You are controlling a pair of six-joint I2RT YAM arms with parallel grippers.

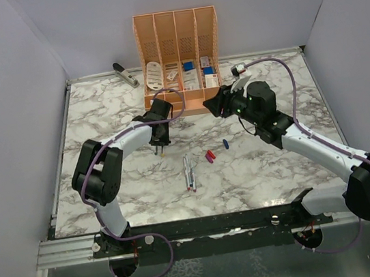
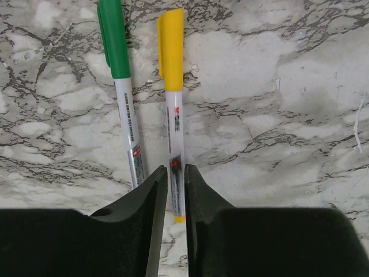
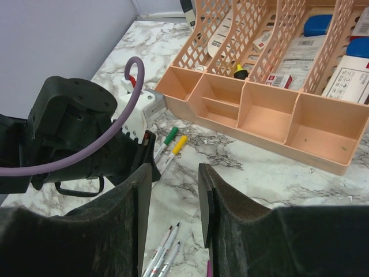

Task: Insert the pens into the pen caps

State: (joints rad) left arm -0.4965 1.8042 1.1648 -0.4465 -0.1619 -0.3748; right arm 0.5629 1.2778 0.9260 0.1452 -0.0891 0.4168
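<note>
Though two capped, three pens [image 1: 188, 172] bare

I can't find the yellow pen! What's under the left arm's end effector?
On the table under the left end effector lie a green-capped pen and a yellow-capped pen. Its fingers cover the green pen's lower end.

Marble table [image 1: 279, 173], pens [image 1: 188, 172], caps [image 1: 209, 156], organiser [image 1: 175, 22], stapler [image 1: 124, 74]
</note>
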